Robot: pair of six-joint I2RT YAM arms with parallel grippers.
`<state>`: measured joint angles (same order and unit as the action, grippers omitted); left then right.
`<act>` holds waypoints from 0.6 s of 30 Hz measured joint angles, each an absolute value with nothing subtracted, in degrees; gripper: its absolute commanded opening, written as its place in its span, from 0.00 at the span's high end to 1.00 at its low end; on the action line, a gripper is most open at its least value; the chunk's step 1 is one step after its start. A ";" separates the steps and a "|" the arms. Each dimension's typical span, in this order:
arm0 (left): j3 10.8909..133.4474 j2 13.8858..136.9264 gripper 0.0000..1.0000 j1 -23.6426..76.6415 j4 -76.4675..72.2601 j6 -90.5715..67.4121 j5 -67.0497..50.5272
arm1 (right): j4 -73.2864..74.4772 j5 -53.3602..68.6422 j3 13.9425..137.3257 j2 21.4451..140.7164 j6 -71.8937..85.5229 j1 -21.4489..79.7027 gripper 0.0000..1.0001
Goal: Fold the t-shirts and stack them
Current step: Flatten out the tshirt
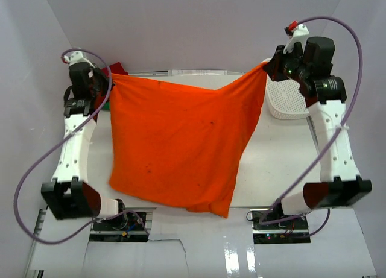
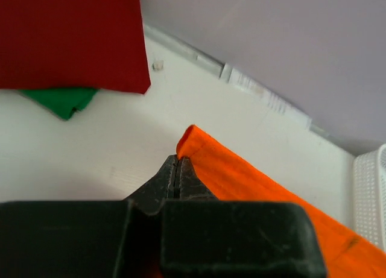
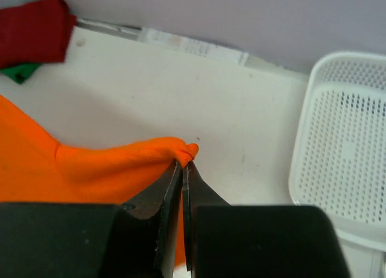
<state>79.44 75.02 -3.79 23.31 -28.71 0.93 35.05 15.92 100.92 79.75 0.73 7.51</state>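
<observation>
Orange cloth fills both grips: my left gripper (image 1: 108, 79) clamps one top corner of the orange t-shirt (image 1: 181, 145), my right gripper (image 1: 269, 66) the other, and it hangs spread between them over the surface (image 1: 271, 163). Beyond, I see the red t-shirt (image 2: 72, 37) lying on the green t-shirt (image 2: 60, 100) at the far left.

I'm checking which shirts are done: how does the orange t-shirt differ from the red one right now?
The orange t-shirt is held up, spread wide, pinched at two corners by the left gripper and right gripper; the red t-shirt lies flat on the table, far left. The orange one is unfolded; the red one looks like a compact, straight-edged fold resting on the green t-shirt. Both are plain cloth.
</observation>
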 measured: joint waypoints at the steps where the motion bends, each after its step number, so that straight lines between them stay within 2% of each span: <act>1: 80.60 78.72 1.00 -3.29 22.87 -28.75 1.13 | 36.07 16.53 103.68 83.33 1.10 6.07 0.92; 4: 93.32 93.67 1.00 -1.08 25.08 -28.75 1.06 | 40.69 18.65 126.08 99.92 2.00 3.42 0.92; 6: 109.67 105.30 1.00 0.43 27.97 -28.77 0.82 | 39.83 20.12 139.68 108.66 2.96 3.01 0.92; 7: 117.27 110.32 1.00 0.89 28.62 -28.80 0.71 | 38.81 20.53 142.23 110.17 3.33 2.92 0.92; 9: 135.22 119.85 1.00 1.85 31.86 -28.84 0.38 | 35.55 21.19 139.48 108.86 3.92 2.63 0.92; 11: 141.88 122.78 1.00 2.31 31.18 -28.86 0.34 | 32.51 21.21 134.41 105.36 3.90 2.63 0.92; 13: 134.87 117.64 1.00 2.33 29.04 -28.88 0.71 | 28.84 21.23 128.99 101.27 3.55 2.66 0.92; 17: 98.59 94.61 1.00 1.96 17.37 -28.75 2.22 | 23.38 22.39 121.97 94.00 2.48 2.68 0.92; 18: 93.41 90.54 1.00 1.93 16.29 -28.71 2.68 | 21.58 22.79 119.22 92.01 2.39 2.68 0.92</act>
